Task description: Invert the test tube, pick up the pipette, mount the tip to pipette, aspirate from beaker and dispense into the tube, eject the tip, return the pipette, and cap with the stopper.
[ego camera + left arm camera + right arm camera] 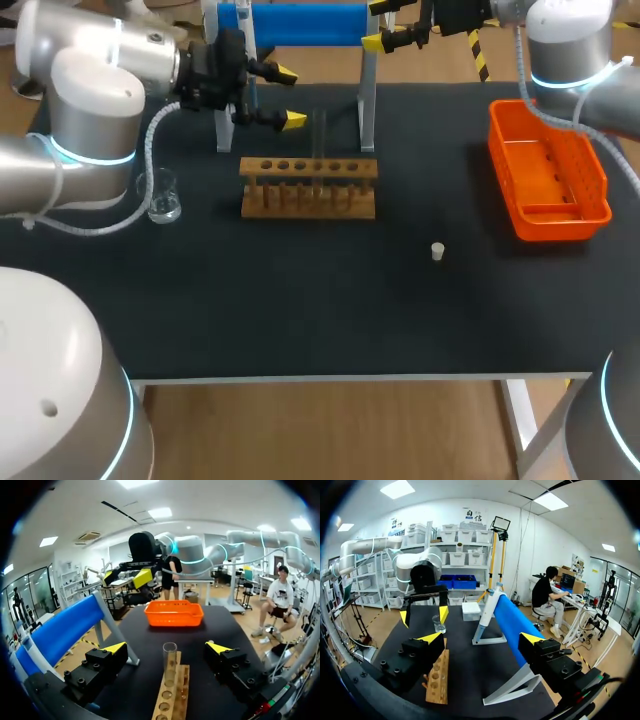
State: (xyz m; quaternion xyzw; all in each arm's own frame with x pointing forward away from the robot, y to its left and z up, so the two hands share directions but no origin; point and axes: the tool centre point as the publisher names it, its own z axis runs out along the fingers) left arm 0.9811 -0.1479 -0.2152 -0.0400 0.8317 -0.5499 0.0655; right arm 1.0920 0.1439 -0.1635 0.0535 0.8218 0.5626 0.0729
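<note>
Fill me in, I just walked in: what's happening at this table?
Nothing is held right now. The left gripper, fingers open, hovers behind the rack, facing the tube that stands in it, without touching it. The right gripper, also open, hangs by the pipette on its stand at the back. The beaker, stopper and basket sit untouched on the table.

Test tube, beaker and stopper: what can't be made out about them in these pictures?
Left wrist view: whether the test tube holds liquid; the glass is clear and no level shows.
Head view: the beaker, fill level; too small and clear.
Head view: the stopper, which end is up; too small.
Head view: the blue cylinder, far part cut off by the picture's edge.
</note>
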